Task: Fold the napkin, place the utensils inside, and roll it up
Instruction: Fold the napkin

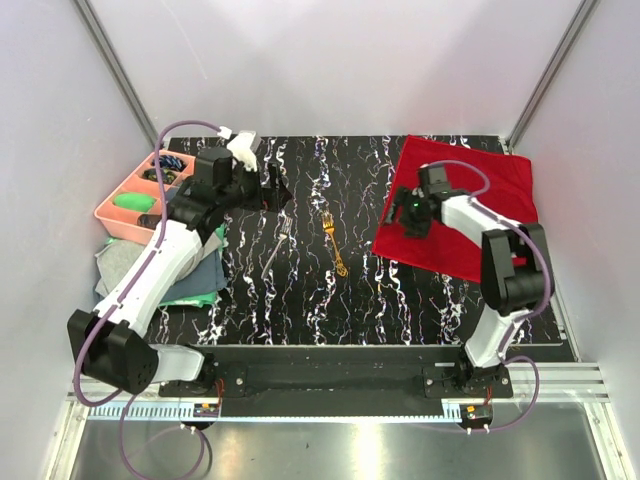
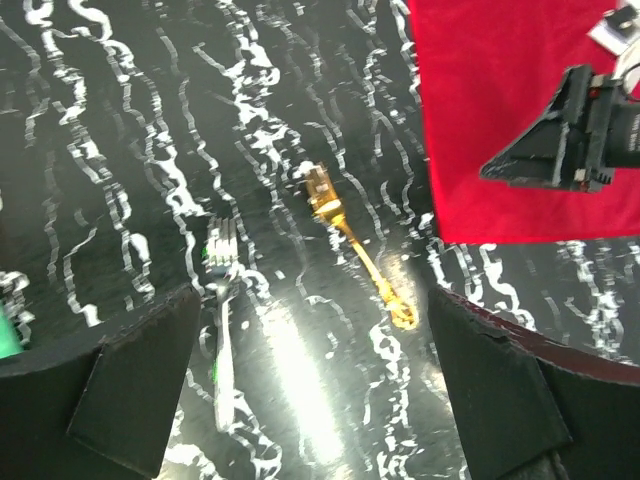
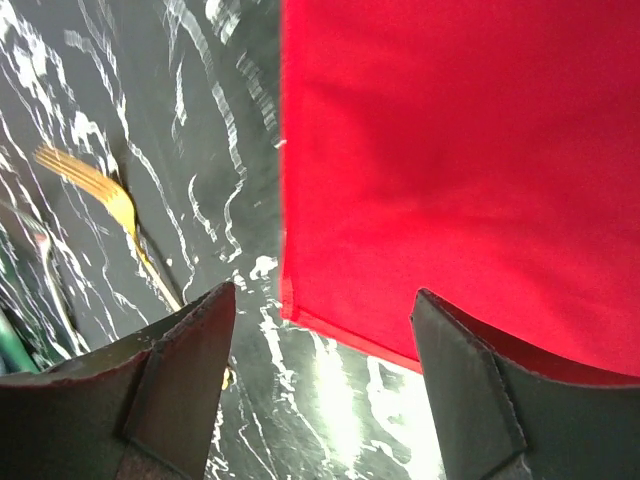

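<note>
Right wrist view: empty right fingers [image 3: 318,385] stand wide above the flat red cloth napkin's [image 3: 460,170] corner on the marbled black worktop [image 3: 215,120]; pinching low could skid off thin fabric. Left fingers [image 2: 310,400] also gape empty.

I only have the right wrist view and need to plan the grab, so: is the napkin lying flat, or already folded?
Observer: Top view shows the napkin spread flat, unfolded, at the table's right.
Operator: Where's the silver fork?
Observer: Mid-table, left of the gold utensil; the silver fork lies apart from it.
Operator: What is the left arm doing?
Observer: The left gripper has its jaws open, empty, near a pink tray.
</note>
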Controlling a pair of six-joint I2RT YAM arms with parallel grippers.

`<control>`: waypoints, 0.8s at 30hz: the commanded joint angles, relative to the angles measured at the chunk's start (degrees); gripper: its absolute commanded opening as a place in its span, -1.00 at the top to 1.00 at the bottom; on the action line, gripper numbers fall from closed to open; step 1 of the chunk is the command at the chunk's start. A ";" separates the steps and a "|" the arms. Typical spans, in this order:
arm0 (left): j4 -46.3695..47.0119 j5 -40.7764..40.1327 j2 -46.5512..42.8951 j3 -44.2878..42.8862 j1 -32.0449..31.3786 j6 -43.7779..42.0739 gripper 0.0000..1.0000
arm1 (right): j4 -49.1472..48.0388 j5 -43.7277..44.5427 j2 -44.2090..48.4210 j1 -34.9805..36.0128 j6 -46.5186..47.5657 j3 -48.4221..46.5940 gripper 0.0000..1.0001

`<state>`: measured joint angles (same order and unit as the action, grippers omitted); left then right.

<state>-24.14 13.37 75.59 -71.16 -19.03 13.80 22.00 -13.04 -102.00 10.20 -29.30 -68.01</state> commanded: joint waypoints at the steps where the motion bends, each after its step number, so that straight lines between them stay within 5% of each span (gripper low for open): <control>1: 1.73 -4.30 -3.26 1.63 0.30 -3.25 -0.98 | -1.27 3.34 -2.59 6.93 -0.06 -4.32 -0.52; 10: 1.82 -4.05 -3.96 2.42 0.66 -2.29 -0.97 | 8.93 23.48 -5.67 16.61 2.75 -9.77 -0.02; 14: 1.99 -3.96 -4.23 2.51 0.66 -2.03 -0.97 | 10.52 24.90 -7.51 17.66 4.69 -10.74 0.17; 24: 1.99 -3.35 -3.61 2.60 0.57 -1.32 -0.97 | 11.14 24.73 -10.07 20.39 7.76 -12.06 0.24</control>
<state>-24.36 10.63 73.23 -68.73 -18.68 12.27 32.32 9.72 -112.16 29.32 -23.31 -77.62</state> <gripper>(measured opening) 0.987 0.385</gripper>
